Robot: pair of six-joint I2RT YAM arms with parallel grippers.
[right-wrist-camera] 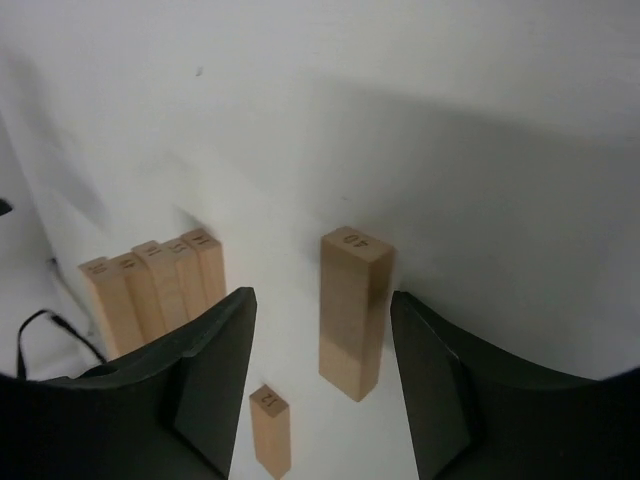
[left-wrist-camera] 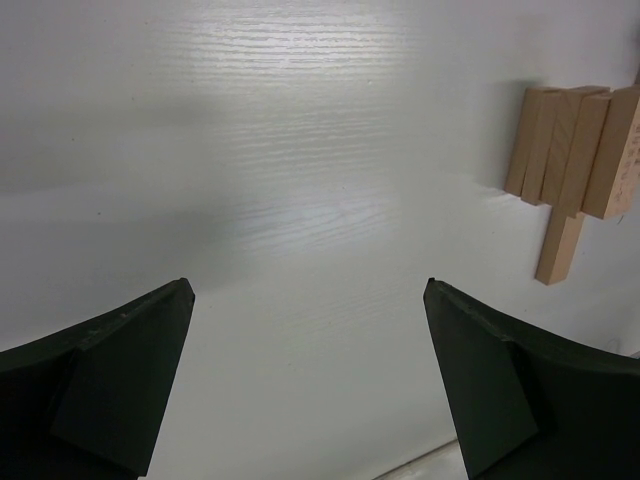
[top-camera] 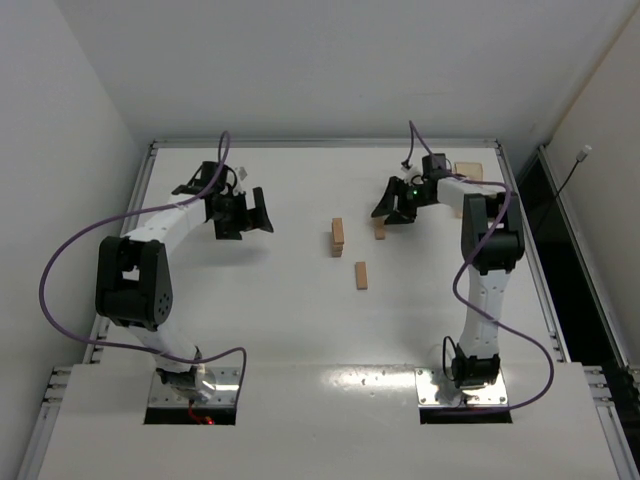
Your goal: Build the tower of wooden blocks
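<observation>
Mid-table: wood block tower (top-camera: 337,237), a tight stack of five plain light-tan blocks one on top of another, with numbers stamped on the end faces. Apparently lying flat, long axes horizontal, numbered ends facing sideways. Right gripper (right-wrist-camera: 320,298) unclenched, jaws apart either side of flat-lying block marked 40 (right-wrist-camera: 355,320), near the tower's right. Left gripper (left-wrist-camera: 308,285) spread wide, gripping nothing.

A white table (top-camera: 280,320) with a faint wood grain is edged by a metal rail (top-camera: 320,143) at twelve o'clock. White walls (top-camera: 60,100) are set around it. At two o'clock a tan tray (top-camera: 472,170) is partly hidden, and a thin dark cable (top-camera: 572,172) is hung beyond.
</observation>
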